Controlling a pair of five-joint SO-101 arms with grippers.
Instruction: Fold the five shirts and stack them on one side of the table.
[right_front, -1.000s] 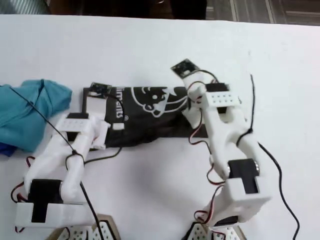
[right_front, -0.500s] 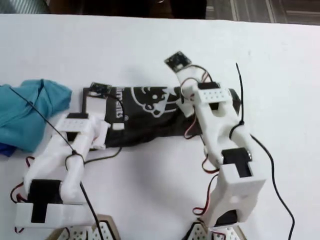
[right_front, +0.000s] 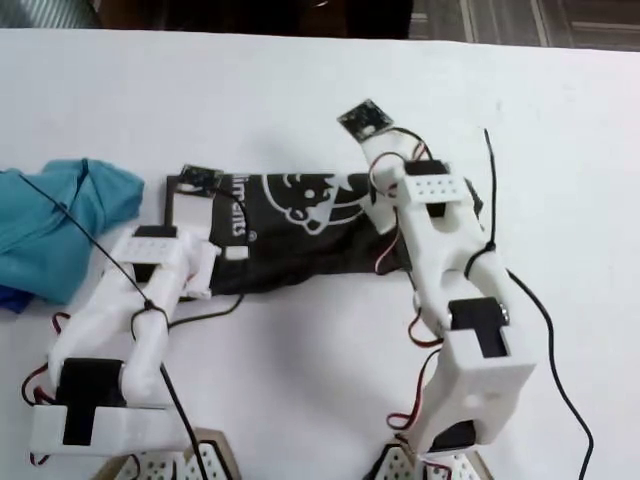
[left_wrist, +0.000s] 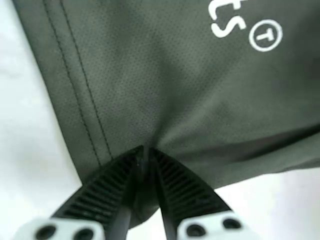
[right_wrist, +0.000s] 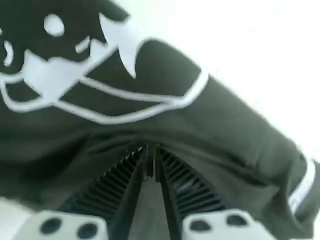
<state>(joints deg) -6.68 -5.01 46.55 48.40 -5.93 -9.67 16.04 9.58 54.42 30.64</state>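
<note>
The left tool (left_wrist: 145, 162) pinched the hemmed end of the black white-printed fabric shirt (right_front: 300, 245); the right tool (right_wrist: 150, 161) was at the shirt beside the print. A crumpled teal shirt (right_front: 60, 225) lay near it.

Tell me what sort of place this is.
Probably a robotics lab or workshop bench: the left arm and right arm, white with loose wiring, sit at a white table over a black shirt; a teal shirt lies bunched at its edge.
</note>
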